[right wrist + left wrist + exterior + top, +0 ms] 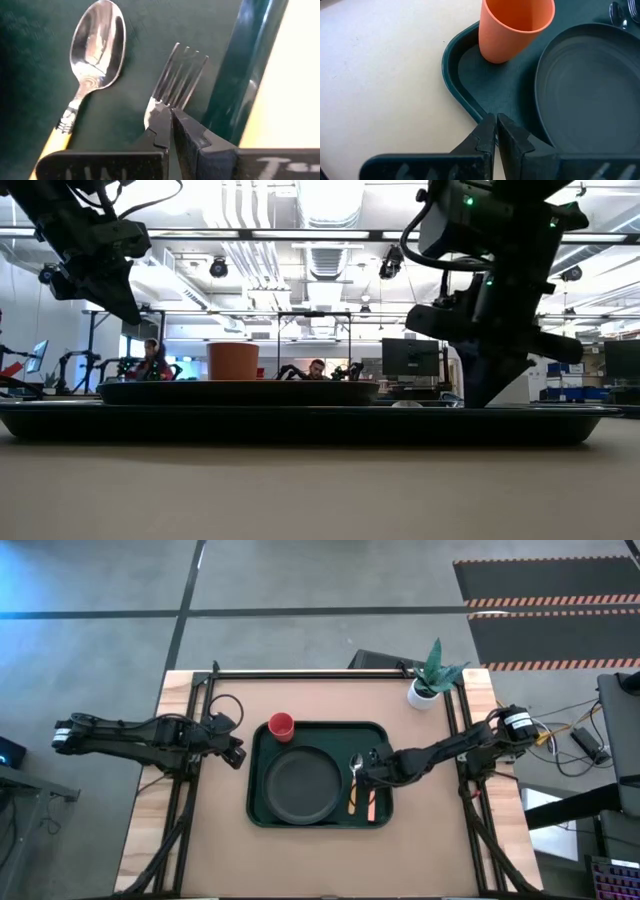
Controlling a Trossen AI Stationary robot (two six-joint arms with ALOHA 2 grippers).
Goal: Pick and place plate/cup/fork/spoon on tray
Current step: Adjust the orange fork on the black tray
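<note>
Hovering with fingers pressed together, my right hand [171,116] sits directly over the fork [179,75], the spoon [95,47] just beside it on the tray [262,740]. My left hand [495,126], pinched empty, waits near the cup [514,27] and plate [592,90].

Both arms' fingers [496,131] (low) together
</note>
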